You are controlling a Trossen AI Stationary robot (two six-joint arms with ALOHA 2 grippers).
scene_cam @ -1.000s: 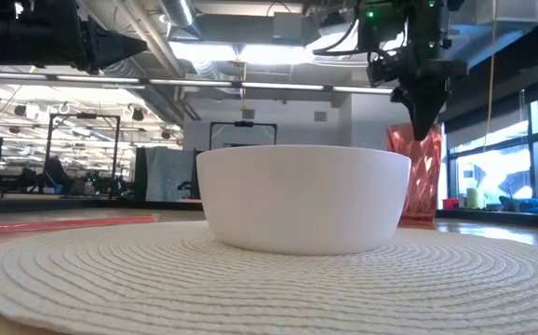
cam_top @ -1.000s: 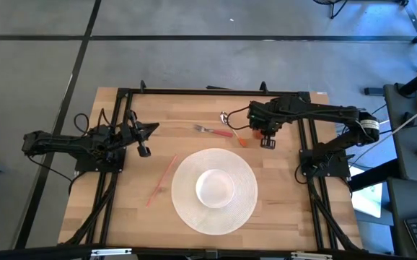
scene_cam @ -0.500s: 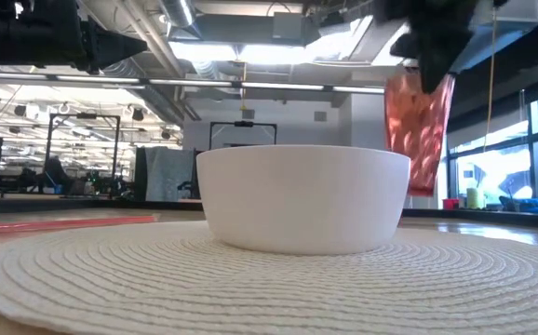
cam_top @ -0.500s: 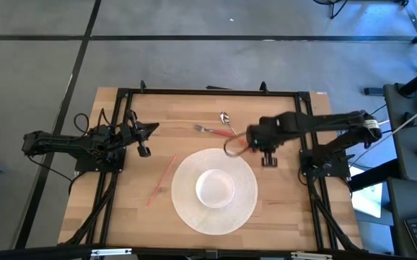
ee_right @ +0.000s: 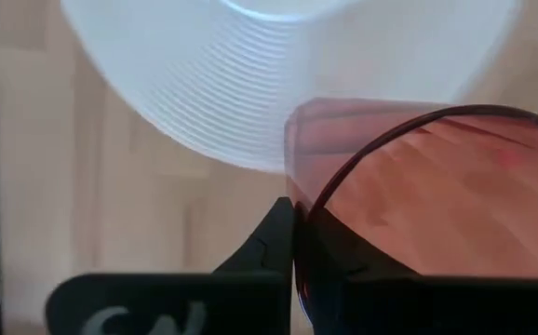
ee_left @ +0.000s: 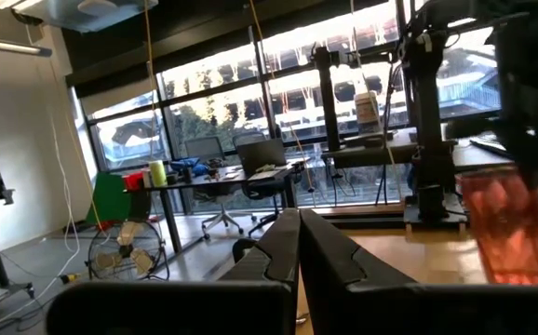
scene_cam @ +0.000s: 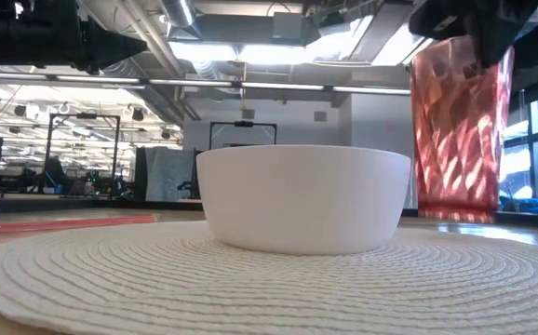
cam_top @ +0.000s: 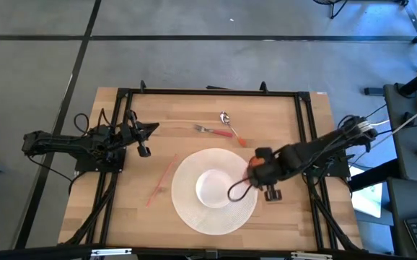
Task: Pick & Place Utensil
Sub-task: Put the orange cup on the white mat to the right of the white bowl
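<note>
Utensils, a fork (cam_top: 205, 129) and a spoon (cam_top: 226, 121), lie on the wooden table (cam_top: 288, 209) beyond the round placemat (cam_top: 183, 206), on its far side, the fork running mostly across the table and a little slanted, the spoon steeply diagonal, more front-to-back than across. Going from the left: the left gripper (cam_top: 145, 132) waits to the far left of the placemat, well apart from it, and its fingers are pressed together with nothing between them. A red straw (cam_top: 161, 180) lies just off the placemat's left edge. A white bowl (cam_top: 215, 187) stands in the middle of the placemat. At the placemat's right edge, the right gripper (cam_top: 266, 173) pinches the rim of a red tumbler (cam_top: 246, 184), seen in the right wrist view as one finger inside and one outside the wall (ee_right: 418, 214). The tumbler hangs over the placemat's right rim, close beside the bowl.

I judge that the utensils are somewhat nearer to the right gripper, but it is busy with the tumbler. From it, the spoon and fork lie toward the far side and slightly left, so a reach there would need the tumbler set down first
</note>
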